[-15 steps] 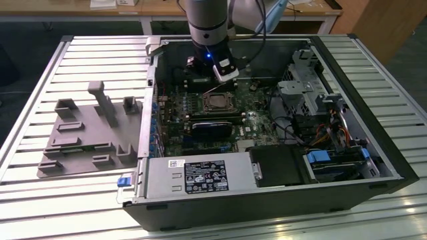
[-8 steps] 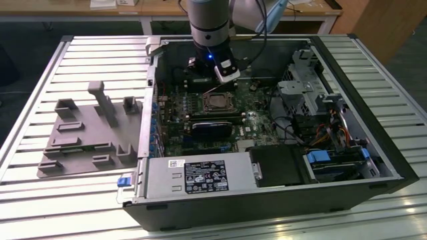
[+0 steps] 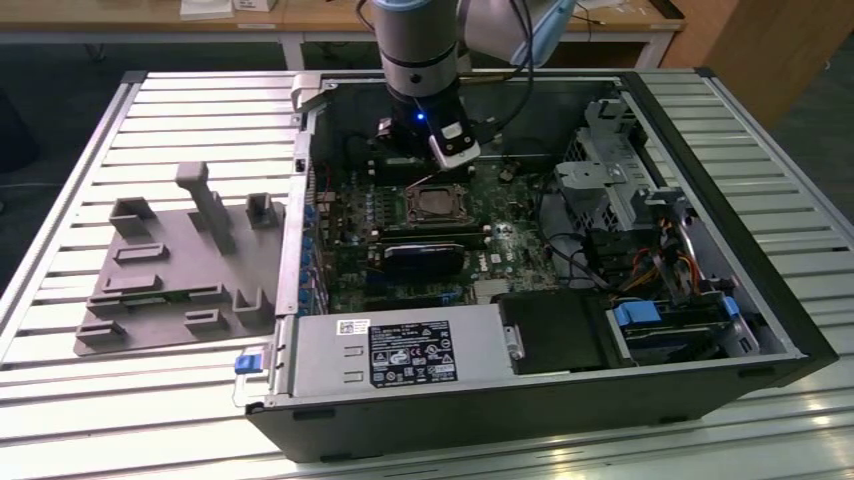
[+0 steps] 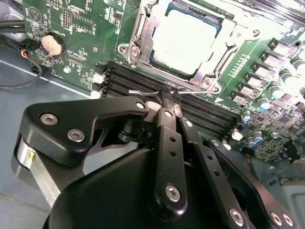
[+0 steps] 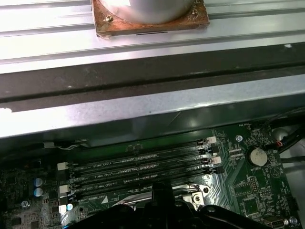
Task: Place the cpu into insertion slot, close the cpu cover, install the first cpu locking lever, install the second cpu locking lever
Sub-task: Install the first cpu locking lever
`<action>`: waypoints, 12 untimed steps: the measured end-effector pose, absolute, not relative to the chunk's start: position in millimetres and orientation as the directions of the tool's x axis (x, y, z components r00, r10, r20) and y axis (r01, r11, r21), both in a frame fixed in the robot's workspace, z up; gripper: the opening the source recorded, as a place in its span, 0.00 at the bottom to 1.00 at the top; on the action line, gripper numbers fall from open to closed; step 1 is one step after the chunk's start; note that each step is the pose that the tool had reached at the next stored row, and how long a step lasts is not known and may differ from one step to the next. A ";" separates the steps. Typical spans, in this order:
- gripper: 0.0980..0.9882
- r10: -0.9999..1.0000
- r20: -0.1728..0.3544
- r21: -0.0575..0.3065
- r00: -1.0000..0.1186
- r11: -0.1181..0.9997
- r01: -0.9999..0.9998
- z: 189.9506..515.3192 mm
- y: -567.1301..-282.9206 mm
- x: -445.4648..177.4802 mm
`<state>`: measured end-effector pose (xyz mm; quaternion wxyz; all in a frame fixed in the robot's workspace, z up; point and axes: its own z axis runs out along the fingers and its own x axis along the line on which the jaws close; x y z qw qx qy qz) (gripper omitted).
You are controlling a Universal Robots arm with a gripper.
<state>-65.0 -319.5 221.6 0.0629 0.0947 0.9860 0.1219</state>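
Right at the socket's (image 4: 127,51) edge on the memory-slot (image 4: 128,78) side, your gripper (image 4: 167,97) has its fingers pinched together. The tips are touching the end of a thin wire lever (image 4: 140,92), though you can't really tell if they're actually grabbing it or just pressing on it. The cpu (image 4: 183,43) sits flat in the socket, and the cover (image 4: 141,36) is lying down around it, with the silver top showing through the cut-out. In the exterior view, the arm (image 3: 420,60) drops straight into the open case (image 3: 787,300) just behind the socket. Well away from the socket, outside the case, there's a grey tray (image 3: 147,290).
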 end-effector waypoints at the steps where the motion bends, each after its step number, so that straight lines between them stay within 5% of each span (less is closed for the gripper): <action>1: 0.00 0.202 -0.101 0.252 -0.974 0.952 0.172 221.5 -319.5 -65.1; 12: 0.00 0.221 -0.149 0.262 -0.964 0.949 0.177 219.2 -319.1 -65.0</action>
